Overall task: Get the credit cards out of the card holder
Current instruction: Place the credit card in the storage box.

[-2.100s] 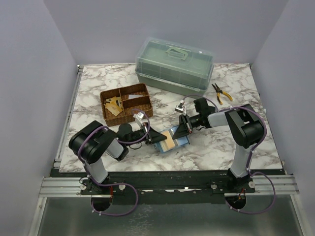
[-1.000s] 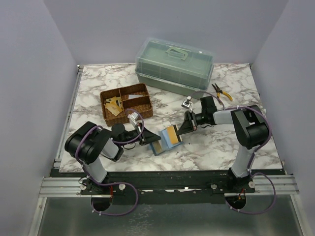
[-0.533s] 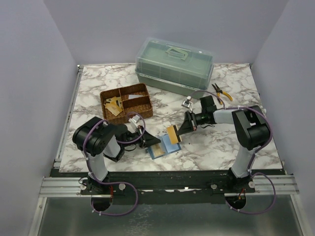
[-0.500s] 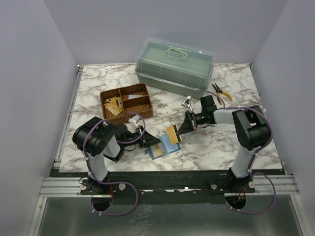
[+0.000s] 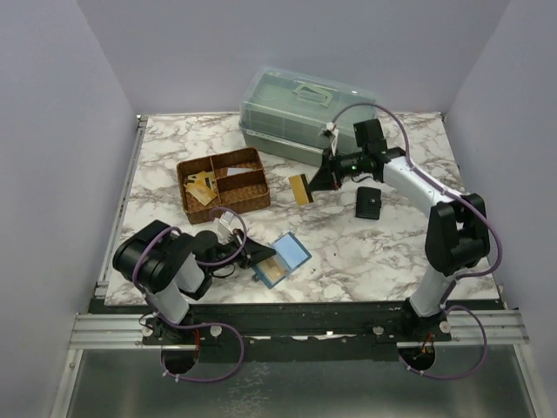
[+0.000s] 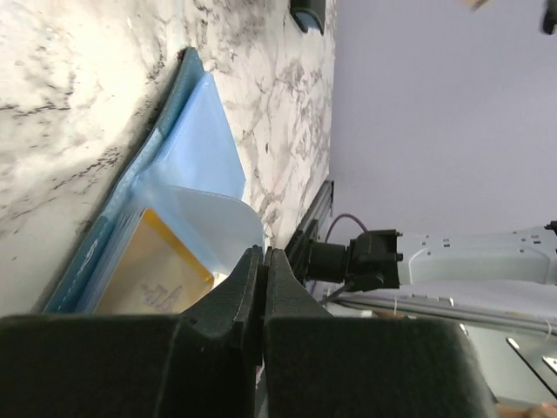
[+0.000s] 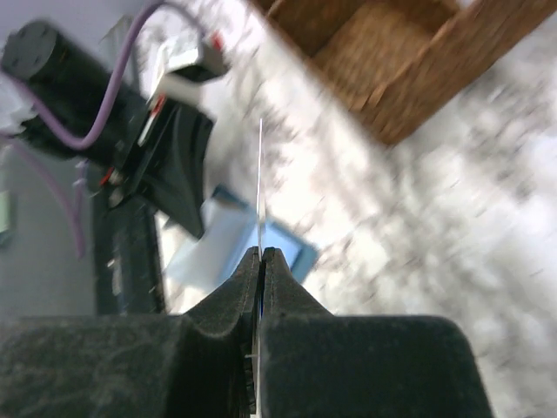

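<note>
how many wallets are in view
2: the blue card holder lies open at the left pincer's tip, near the front; the black wallet lies right of centre.

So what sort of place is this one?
Probably a lab robot cell: plain lavender walls boxing in a marble-look table, an aluminium rail at its near edge, staged props like a toolbox and basket.

Marble-pattern white-grey worktop (image 5: 365, 252), plain lavender walls (image 5: 52, 131) on three sides, aluminium rail (image 5: 296, 326) across lower frame, even light.

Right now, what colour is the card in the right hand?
The card is tan-orange; the top view shows it best.
</note>
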Robot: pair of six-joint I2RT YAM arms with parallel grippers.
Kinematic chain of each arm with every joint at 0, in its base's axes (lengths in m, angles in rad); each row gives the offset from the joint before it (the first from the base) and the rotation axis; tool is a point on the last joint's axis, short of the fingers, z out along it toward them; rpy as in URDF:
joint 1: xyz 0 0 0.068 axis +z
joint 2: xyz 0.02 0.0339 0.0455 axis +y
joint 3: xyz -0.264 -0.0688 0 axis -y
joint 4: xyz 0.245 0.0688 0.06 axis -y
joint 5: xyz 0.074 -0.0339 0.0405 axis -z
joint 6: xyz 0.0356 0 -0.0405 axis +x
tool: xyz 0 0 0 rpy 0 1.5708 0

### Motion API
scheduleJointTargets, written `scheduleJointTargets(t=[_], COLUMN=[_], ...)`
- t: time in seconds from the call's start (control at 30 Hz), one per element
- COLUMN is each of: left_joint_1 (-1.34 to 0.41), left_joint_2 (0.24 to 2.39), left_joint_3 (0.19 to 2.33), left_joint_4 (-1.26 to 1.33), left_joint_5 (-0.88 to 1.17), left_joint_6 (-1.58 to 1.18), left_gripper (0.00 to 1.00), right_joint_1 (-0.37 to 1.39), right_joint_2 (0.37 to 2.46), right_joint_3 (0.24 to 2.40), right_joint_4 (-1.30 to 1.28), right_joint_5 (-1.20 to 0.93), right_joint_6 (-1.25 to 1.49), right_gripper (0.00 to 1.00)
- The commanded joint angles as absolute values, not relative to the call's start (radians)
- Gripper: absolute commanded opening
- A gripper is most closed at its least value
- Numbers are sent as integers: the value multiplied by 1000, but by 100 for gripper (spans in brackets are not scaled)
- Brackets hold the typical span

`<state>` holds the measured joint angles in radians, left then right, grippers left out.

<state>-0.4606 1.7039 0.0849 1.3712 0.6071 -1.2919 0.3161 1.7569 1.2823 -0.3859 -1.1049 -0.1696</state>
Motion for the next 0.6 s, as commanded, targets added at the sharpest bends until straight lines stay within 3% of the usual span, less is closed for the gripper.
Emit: scheduleJointTargets(t=[0.0,0.57], left_joint_1=[-475,-497], left_joint_2=[1608,1413], left_joint_3=[40,-40], left_joint_4=[1339,1166], left_joint_5=[474,354], left_joint_6=[-1252,-1200], left_gripper=[0,0], right_joint_1=[395,706], right_joint_2=[1853,2421], right_joint_3=[1503,2311], right_joint_4=[-472,-285], right_joint_5=[-902,-749], right_joint_6=[-171,323], right_gripper=[0,0])
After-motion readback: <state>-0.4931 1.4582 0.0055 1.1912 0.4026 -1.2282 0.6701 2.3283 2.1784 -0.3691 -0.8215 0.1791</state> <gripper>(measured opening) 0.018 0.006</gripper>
